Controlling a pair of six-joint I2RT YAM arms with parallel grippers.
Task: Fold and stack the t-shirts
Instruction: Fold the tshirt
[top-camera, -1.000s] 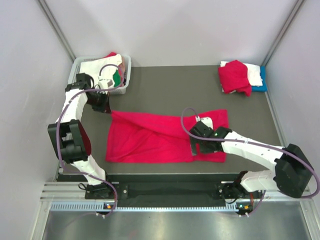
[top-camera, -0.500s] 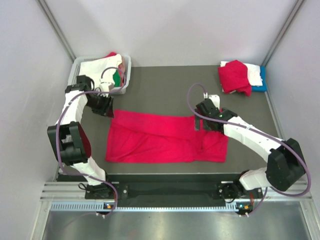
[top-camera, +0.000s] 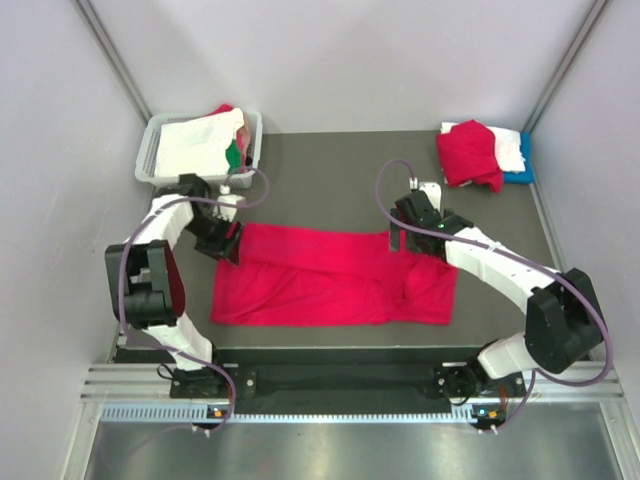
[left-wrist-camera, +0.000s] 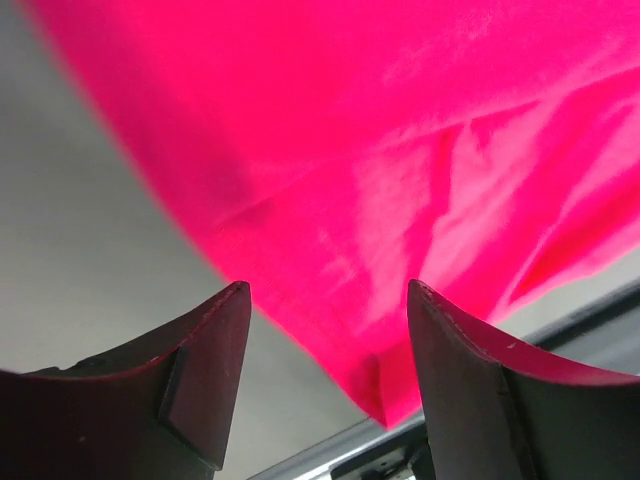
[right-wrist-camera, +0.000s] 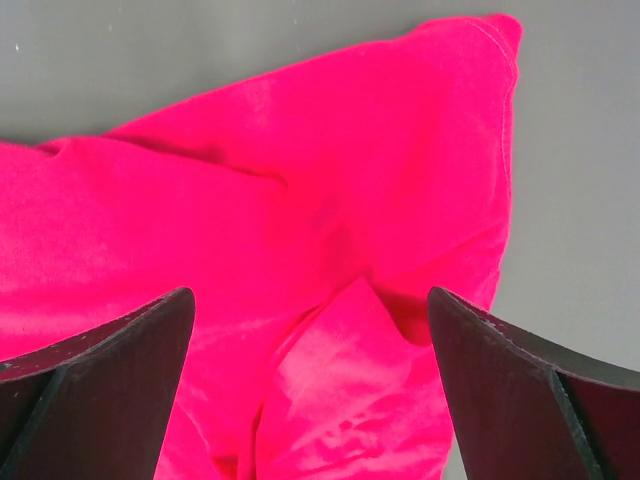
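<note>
a dark grey table (top-camera: 330, 180) sits between pale walls (top-camera: 350, 60). the left gripper (top-camera: 228, 240) has its jaws spread apart with nothing between them, and it hangs over the far left corner of the red shirt (top-camera: 330, 275). the wrist view is too blurred to tell whether a fingertip touches the cloth. the right gripper (top-camera: 398, 240) is spread wide too, over the shirt's far edge toward its right end, and holds nothing. the shirt lies across the middle of the table, long side left to right, with a fold running along it and a bunched lump near the right end. at the far right corner sits a stack (top-camera: 470, 155) of folded shirts, red over white and blue. at the far left a tub (top-camera: 148, 160) holds a white shirt (top-camera: 195, 140), with red and green cloth beside it.
</note>
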